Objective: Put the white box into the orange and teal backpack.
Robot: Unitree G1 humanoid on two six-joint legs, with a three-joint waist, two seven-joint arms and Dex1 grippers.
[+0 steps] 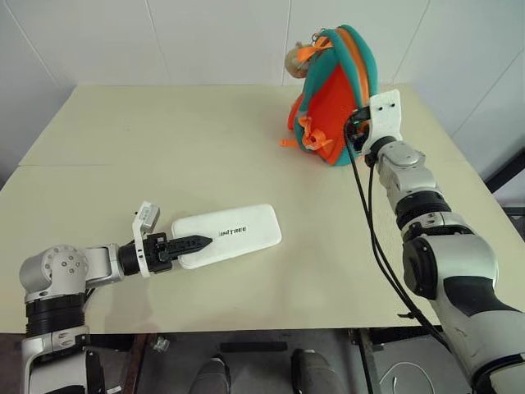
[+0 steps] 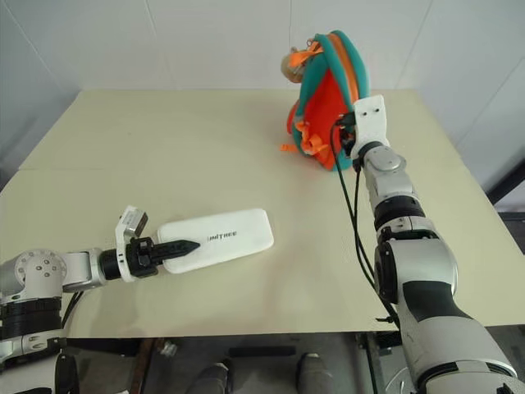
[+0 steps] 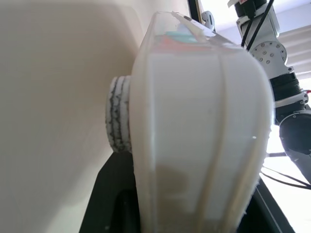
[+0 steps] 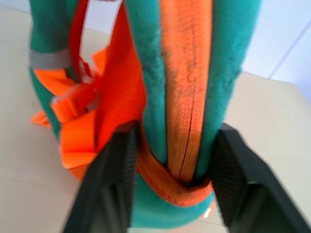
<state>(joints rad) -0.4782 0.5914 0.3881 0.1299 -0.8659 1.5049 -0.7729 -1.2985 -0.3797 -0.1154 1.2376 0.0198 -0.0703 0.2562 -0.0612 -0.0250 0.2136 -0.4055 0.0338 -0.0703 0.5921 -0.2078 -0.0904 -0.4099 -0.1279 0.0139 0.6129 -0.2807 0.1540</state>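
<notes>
The white box (image 1: 238,230) lies flat on the near left part of the table, its lettering facing up. My left gripper (image 1: 197,242) is shut on its near-left end, fingers level with the tabletop; the left wrist view shows the box (image 3: 194,121) edge-on between the black fingers. The orange and teal backpack (image 1: 332,98) stands upright at the far right. My right gripper (image 4: 177,131) has one finger on each side of the backpack's (image 4: 184,73) teal edge and orange zipper trim, pressing against it. From the head views, the white wrist mount hides those fingers.
The cream table (image 1: 164,139) runs back to a white wall. A tan plush charm (image 1: 295,59) hangs at the backpack's top left. Orange straps (image 1: 310,135) dangle on its left side. A black cable (image 1: 365,205) runs along my right arm.
</notes>
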